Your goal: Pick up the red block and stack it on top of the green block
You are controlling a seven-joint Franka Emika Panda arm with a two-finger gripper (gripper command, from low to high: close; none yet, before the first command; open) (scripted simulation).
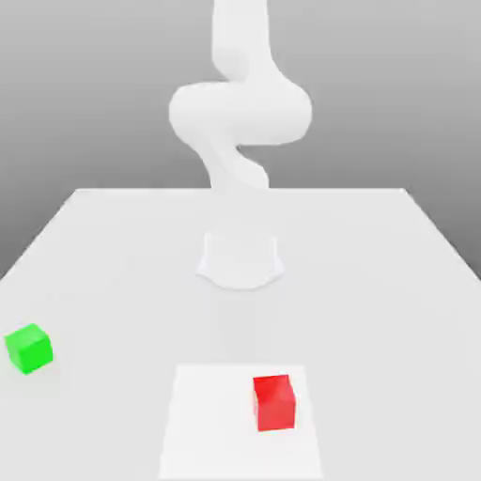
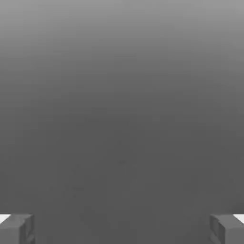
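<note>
The red block (image 1: 274,404) sits nearest, on the right half of the white square (image 1: 214,423) at the near edge of the worktop (image 1: 357,254). The green block (image 1: 29,349) lies at the exterior view's far left, a bit farther back. The pincer (image 2: 122,229) is released, holding nothing. Picking seems the step in hand; next it should line up over red and descend, spread. Count: one red block, one green, one square, one arm (image 1: 241,113).
</note>
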